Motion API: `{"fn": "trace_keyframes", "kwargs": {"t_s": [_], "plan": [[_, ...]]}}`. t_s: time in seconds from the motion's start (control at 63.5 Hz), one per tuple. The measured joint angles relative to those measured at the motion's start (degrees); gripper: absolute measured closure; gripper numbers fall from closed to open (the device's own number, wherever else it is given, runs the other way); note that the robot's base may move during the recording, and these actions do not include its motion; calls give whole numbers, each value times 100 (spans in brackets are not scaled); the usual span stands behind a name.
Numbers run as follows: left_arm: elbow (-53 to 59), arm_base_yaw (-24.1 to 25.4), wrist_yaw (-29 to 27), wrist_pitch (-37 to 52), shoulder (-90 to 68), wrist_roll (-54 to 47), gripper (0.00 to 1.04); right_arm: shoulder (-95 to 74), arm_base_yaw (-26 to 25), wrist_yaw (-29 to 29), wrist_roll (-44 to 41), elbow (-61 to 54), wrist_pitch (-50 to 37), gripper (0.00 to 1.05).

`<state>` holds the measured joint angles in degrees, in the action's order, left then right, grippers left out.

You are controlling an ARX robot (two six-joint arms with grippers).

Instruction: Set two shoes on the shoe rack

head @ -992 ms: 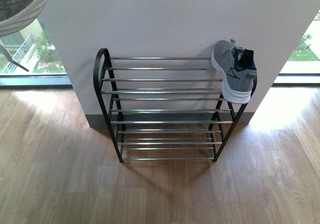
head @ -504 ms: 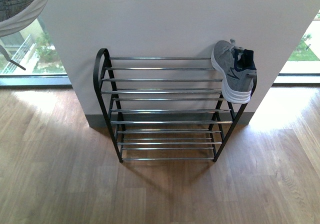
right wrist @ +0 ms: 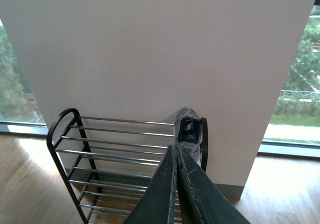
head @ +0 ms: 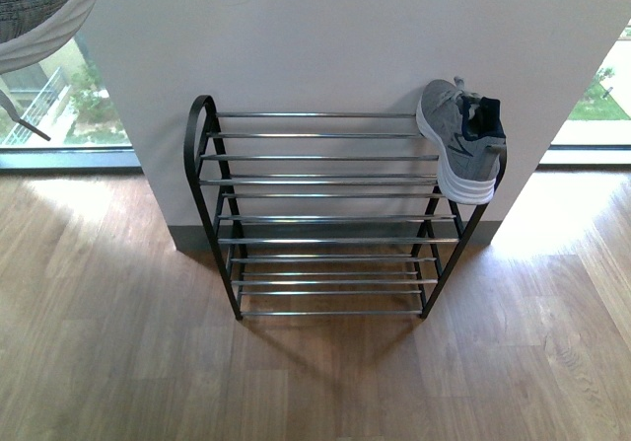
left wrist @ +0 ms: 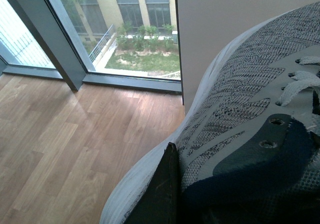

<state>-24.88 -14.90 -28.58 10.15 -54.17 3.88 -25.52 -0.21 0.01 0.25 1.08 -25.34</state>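
Wood floor (head: 118, 362), white wall (head: 325, 36); left claw (left wrist: 169, 186) grips a sneaker (left wrist: 240, 98), right claw (right wrist: 176, 154) closed, empty.

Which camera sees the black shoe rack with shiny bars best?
The front view: the whole black metal shoe rack shows, all its tiers, with one grey knit sneaker on top. The right wrist view shows all but its bottom end, partly behind the right gripper. The left wrist view shows none, just a second grey sneaker.

Grey knit sneaker (head: 461, 140), black-and-chrome rack (head: 315, 157)
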Motion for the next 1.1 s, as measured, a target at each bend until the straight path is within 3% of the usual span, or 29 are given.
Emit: {"fn": "trace_keyframes", "kwargs": {"t_s": [0.803,0.929,1.103], "plan": [[0,0,2,0,0,0,103,1537,0,0,0,0,1512,103],[0,2,2,0,0,0,103,2376,0,0,-2,0,2465,103],[0,2,7,0,0,0,103,2505,0,2,-2,0,2516,103]]}}
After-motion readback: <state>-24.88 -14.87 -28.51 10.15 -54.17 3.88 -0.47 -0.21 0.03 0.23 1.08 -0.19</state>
